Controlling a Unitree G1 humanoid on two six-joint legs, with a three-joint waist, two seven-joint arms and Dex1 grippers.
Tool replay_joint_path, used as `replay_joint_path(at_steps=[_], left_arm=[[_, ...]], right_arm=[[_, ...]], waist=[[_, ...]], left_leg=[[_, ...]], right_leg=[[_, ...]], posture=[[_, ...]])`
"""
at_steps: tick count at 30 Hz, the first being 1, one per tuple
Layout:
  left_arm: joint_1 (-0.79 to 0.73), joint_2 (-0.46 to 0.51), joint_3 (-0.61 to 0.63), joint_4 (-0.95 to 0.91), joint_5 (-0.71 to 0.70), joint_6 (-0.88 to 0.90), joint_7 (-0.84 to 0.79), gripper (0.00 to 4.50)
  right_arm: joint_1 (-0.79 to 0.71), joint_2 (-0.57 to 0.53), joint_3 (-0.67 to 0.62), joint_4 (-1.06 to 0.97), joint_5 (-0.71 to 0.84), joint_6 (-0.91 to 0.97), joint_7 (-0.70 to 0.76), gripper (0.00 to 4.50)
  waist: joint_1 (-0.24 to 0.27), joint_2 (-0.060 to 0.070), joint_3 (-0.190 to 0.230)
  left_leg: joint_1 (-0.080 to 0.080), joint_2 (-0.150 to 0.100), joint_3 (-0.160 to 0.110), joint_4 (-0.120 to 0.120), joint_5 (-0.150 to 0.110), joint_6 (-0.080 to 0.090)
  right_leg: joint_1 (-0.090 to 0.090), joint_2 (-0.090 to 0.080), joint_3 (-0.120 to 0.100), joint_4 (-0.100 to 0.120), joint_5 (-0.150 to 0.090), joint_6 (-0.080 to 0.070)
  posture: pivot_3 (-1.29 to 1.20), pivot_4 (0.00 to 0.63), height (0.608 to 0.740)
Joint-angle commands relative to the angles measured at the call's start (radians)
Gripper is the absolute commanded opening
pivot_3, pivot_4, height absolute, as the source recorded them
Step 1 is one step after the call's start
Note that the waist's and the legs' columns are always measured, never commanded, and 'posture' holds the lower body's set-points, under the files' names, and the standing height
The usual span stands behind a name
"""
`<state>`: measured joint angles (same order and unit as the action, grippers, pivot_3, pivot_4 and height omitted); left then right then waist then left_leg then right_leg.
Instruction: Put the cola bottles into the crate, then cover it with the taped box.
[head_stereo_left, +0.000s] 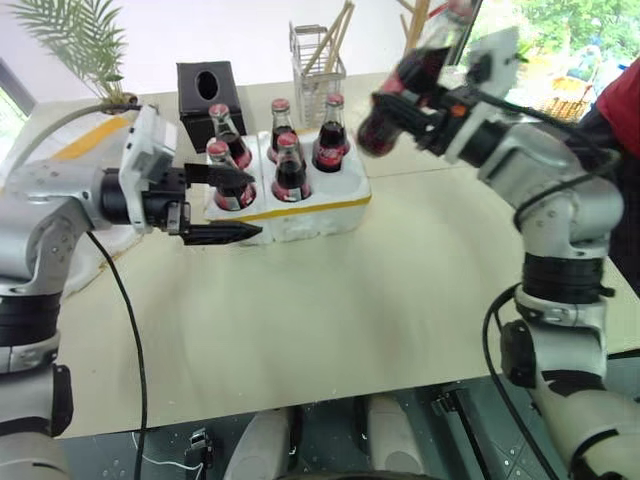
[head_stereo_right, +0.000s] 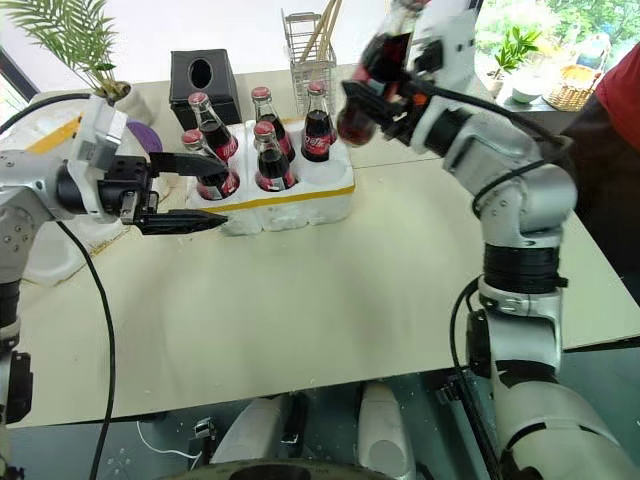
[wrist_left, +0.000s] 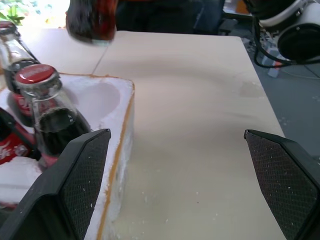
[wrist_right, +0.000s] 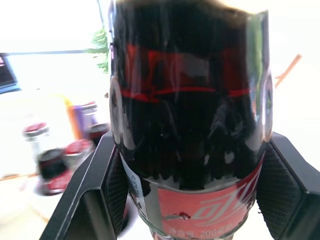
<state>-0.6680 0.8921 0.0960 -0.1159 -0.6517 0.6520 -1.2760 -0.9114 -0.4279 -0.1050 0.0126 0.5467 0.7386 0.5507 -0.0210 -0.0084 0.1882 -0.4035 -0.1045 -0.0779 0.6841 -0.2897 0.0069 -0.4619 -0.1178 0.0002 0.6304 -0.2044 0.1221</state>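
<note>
The crate (head_stereo_left: 318, 212), a low white foam tray with a yellow tape band, sits at the back middle of the table. Several cola bottles (head_stereo_left: 290, 168) stand in it, and its front right hole (wrist_left: 101, 96) is empty. My right gripper (head_stereo_left: 402, 108) is shut on one more cola bottle (wrist_right: 190, 100), held tilted in the air above and to the right of the crate. My left gripper (head_stereo_left: 252, 205) is open at the crate's front left corner, with nothing between its fingers (wrist_left: 75, 175). Part of the taped box (head_stereo_left: 92, 140) shows behind my left arm.
A black tissue box (head_stereo_left: 210, 90) and a wire rack with wooden sticks (head_stereo_left: 318, 60) stand behind the crate. A potted palm (head_stereo_left: 80, 40) is at the back left. A person's red sleeve (head_stereo_left: 622, 100) is at the right edge. Bare tabletop (head_stereo_left: 330, 310) lies in front of the crate.
</note>
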Motion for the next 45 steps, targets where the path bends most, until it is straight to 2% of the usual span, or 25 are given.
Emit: replay_joint_path(at_steps=[1,5,9,11,13,14,15,19,26,28,30,34,36,39,42,45], left_arm=[[0.005,0.011,0.039,-0.044,-0.021,0.001,0.019,4.5],[0.016,0.021,0.049,-0.056,-0.028,0.005,0.035,4.5],[0.024,0.035,0.058,-0.048,-0.027,0.002,0.039,4.5],[0.028,0.038,0.058,-0.041,-0.021,-0.004,0.041,4.5],[0.032,0.042,0.06,-0.037,-0.017,-0.009,0.041,4.5],[0.034,0.044,0.061,-0.037,-0.017,-0.009,0.041,4.5],[0.041,0.053,0.069,-0.04,-0.018,-0.008,0.041,4.5],[0.095,0.124,0.134,-0.054,-0.032,0.01,0.028,4.5],[0.244,0.388,0.489,0.021,-0.126,0.205,-0.097,4.5],[0.347,0.481,0.616,0.083,-0.047,0.23,-0.202,4.5],[0.508,0.549,0.726,0.174,0.106,0.145,-0.31,4.5],[0.877,0.643,0.841,0.455,0.338,-0.211,-0.338,4.5],[0.929,0.7,0.804,0.649,0.408,-0.381,-0.338,4.5],[0.837,0.763,0.626,0.868,0.444,-0.566,-0.325,4.5],[0.614,0.761,0.379,0.937,0.45,-0.619,-0.273,4.5],[0.314,0.702,0.131,1.007,0.6,-0.681,-0.257,4.5]], right_arm=[[-0.04,0.03,0.047,0.028,-0.051,-0.084,0.021,2.7],[-0.044,0.041,0.11,0.1,-0.108,-0.106,0.046,2.7],[0.001,0.022,0.219,0.13,-0.166,-0.085,0.13,2.7],[0.003,0.035,0.241,0.186,-0.213,-0.112,0.113,2.7],[-0.003,0.055,0.248,0.253,-0.253,-0.137,0.088,3.74],[-0.006,0.061,0.248,0.269,-0.264,-0.146,0.086,4.08],[-0.008,0.059,0.241,0.268,-0.268,-0.148,0.087,4.44],[-0.011,0.02,0.169,0.196,-0.229,-0.107,0.101,4.44],[0.039,-0.241,-0.053,-0.067,-0.026,0.084,0.251,4.44],[0.049,-0.332,-0.118,-0.093,0.025,0.137,0.294,4.44],[0.061,-0.41,-0.162,-0.11,0.075,0.186,0.34,4.44],[0.079,-0.497,-0.243,-0.2,0.255,0.266,0.468,4.44],[0.077,-0.521,-0.273,-0.248,0.359,0.314,0.514,4.44],[0.072,-0.528,-0.274,-0.294,0.436,0.328,0.527,4.44],[0.057,-0.514,-0.252,-0.294,0.445,0.314,0.486,4.44],[0.048,-0.509,-0.232,-0.282,0.427,0.285,0.464,4.44]], waist=[[0.005,0.0,0.0],[0.006,0.0,0.0],[0.0,0.0,0.0],[0.0,0.0,0.0],[-0.001,0.0,0.0],[-0.001,0.0,0.0],[-0.001,0.0,0.0],[-0.001,0.0,0.0],[0.004,0.0,0.0],[0.002,0.0,0.0],[-0.001,0.001,0.0],[-0.001,0.002,0.001],[0.0,0.001,0.001],[0.006,-0.001,0.0],[0.014,-0.001,0.0],[0.015,-0.002,-0.001]], left_leg=[[0.0,0.0,0.0,0.0,0.0,0.0],[-0.002,-0.001,-0.002,0.0,0.0,0.0],[-0.002,-0.001,-0.002,0.0,0.0,0.0],[-0.002,-0.001,-0.002,0.0,0.0,0.0],[-0.002,-0.001,-0.002,0.0,0.0,0.0],[-0.002,-0.001,-0.002,0.0,0.0,0.0],[-0.002,-0.001,-0.002,0.0,0.0,0.0],[-0.001,-0.001,-0.002,0.0,0.0,0.0],[-0.004,-0.001,-0.003,0.0,-0.001,0.001],[-0.003,-0.001,-0.003,-0.001,-0.001,0.002],[-0.002,0.0,0.0,-0.001,-0.002,0.003],[0.007,0.004,0.01,-0.004,-0.006,0.011],[0.011,0.008,0.015,-0.005,-0.007,0.011],[0.012,0.011,0.015,-0.004,-0.008,0.012],[0.013,0.01,0.015,-0.003,-0.009,0.013],[0.013,0.009,0.016,-0.002,-0.009,0.014]], right_leg=[[0.0,0.0,0.0,0.0,0.0,0.0],[-0.001,0.0,0.0,0.0,0.0,0.0],[-0.002,0.0,-0.001,0.0,0.0,0.0],[-0.002,0.0,-0.001,0.0,0.0,0.0],[-0.002,0.0,-0.001,0.0,0.0,0.0],[-0.001,0.0,-0.001,0.0,0.0,0.0],[-0.001,0.0,-0.001,0.0,0.0,0.0],[-0.001,0.0,-0.001,0.0,0.0,0.0],[-0.003,0.0,-0.002,0.0,0.0,0.0],[-0.002,0.0,-0.002,-0.001,0.0,0.0],[-0.002,0.0,-0.002,-0.002,0.0,0.0],[0.003,-0.001,-0.001,-0.002,-0.001,-0.001],[0.004,0.0,0.0,-0.002,-0.001,-0.002],[0.007,0.0,-0.001,-0.004,-0.001,-0.002],[0.012,0.0,-0.002,-0.007,-0.001,-0.002],[0.012,-0.001,-0.003,-0.007,-0.001,-0.002]], posture=[[0.0,0.15,0.74],[0.0,0.15,0.74],[0.0,0.15,0.74],[0.0,0.15,0.74],[0.0,0.15,0.74],[0.0,0.15,0.74],[0.0,0.15,0.74],[0.0,0.15,0.74],[0.0,0.15,0.74],[0.0,0.15,0.74],[0.0,0.15,0.74],[0.0,0.15,0.74],[0.0,0.15,0.74],[0.0,0.15,0.74],[0.0,0.15,0.74],[0.0,0.15,0.74]])
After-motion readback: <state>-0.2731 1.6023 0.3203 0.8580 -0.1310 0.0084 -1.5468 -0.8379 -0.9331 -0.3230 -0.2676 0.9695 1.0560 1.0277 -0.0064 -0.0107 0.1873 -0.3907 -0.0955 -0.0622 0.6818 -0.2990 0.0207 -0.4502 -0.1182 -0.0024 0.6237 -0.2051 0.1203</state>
